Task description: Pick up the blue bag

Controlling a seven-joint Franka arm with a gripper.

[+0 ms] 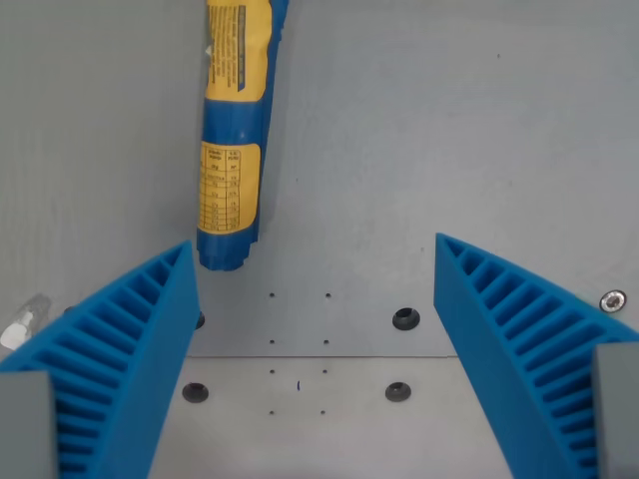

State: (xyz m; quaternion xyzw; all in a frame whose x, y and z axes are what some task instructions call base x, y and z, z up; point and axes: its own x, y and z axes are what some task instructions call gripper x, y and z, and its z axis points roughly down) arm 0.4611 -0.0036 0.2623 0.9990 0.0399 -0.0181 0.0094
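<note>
A blue bag (234, 130) with yellow printed labels lies on the grey surface, running from the top edge down to about mid-height in the wrist view's left half. Its lower end stops just right of the tip of the left blue ribbed finger (130, 349). The right ribbed finger (519, 339) stands far over at the wrist view's right. My gripper (315, 254) is open, with only bare surface between the fingers. The bag lies ahead of the left part of the gap, not between the fingers.
A grey plate (300, 329) with several small holes and dark screw recesses lies below the gripper. A silver screw (612, 299) shows at the right edge, and a small pale object (22, 324) at the left edge.
</note>
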